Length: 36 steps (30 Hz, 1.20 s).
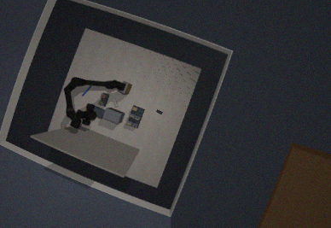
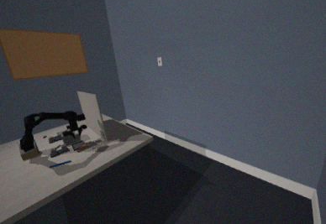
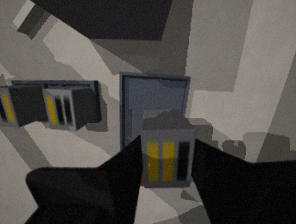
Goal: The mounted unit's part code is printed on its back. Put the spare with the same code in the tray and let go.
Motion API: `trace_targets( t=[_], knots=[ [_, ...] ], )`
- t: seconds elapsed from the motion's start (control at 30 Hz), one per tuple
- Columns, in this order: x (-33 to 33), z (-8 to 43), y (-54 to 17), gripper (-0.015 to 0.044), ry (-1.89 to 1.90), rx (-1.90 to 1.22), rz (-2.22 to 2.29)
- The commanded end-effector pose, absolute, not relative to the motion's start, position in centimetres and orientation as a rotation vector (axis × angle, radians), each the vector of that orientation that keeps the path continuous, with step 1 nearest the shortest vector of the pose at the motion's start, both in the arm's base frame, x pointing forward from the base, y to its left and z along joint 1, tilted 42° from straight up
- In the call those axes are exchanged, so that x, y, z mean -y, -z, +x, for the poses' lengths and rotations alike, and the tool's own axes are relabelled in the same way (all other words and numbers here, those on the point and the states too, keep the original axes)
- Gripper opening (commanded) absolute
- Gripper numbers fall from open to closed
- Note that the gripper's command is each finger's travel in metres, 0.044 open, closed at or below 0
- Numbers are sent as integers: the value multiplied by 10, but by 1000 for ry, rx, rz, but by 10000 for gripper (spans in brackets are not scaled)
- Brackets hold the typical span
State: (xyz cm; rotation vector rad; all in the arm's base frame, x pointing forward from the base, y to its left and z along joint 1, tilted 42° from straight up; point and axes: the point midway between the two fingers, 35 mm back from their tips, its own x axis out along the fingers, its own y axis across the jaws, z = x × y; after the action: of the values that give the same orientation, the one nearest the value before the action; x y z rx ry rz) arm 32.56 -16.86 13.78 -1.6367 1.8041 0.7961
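Note:
My gripper (image 3: pixel 162 137) is shut on a grey block whose face shows two yellow stripes and one black stripe. The held block (image 3: pixel 167 134) is in front of the lower part of the blue-grey tray (image 3: pixel 145 92) in the wrist view; its height above the tray is hard to tell. Nothing shows lying on the visible part of the tray. Two other spares stand in a rack (image 3: pixel 97 112) (image 1: pixel 103 99) to the left: one spare (image 3: pixel 61 109) has one yellow and two black stripes, the other (image 3: pixel 12 106) is partly cut off. The mounted unit's code cannot be read here.
A large grey box (image 1: pixel 113 115) (image 3: pixel 125 17) stands just beyond the tray. A unit with several modules (image 1: pixel 136 116) is past it. A tall upright panel (image 1: pixel 87 151) (image 2: pixel 90 111) stands on the other side from the rack. A blue stick (image 1: pixel 86 90) (image 2: pixel 60 164) lies near the arm.

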Motion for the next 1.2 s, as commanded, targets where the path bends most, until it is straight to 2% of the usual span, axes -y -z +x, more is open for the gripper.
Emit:
trace_targets(
  t=[0.0, 1.17],
  knots=[
    [171, 325, -136, 0, -798, -1804, -1645],
    [189, 319, -116, 0, -793, -1808, -1647]
  ],
)
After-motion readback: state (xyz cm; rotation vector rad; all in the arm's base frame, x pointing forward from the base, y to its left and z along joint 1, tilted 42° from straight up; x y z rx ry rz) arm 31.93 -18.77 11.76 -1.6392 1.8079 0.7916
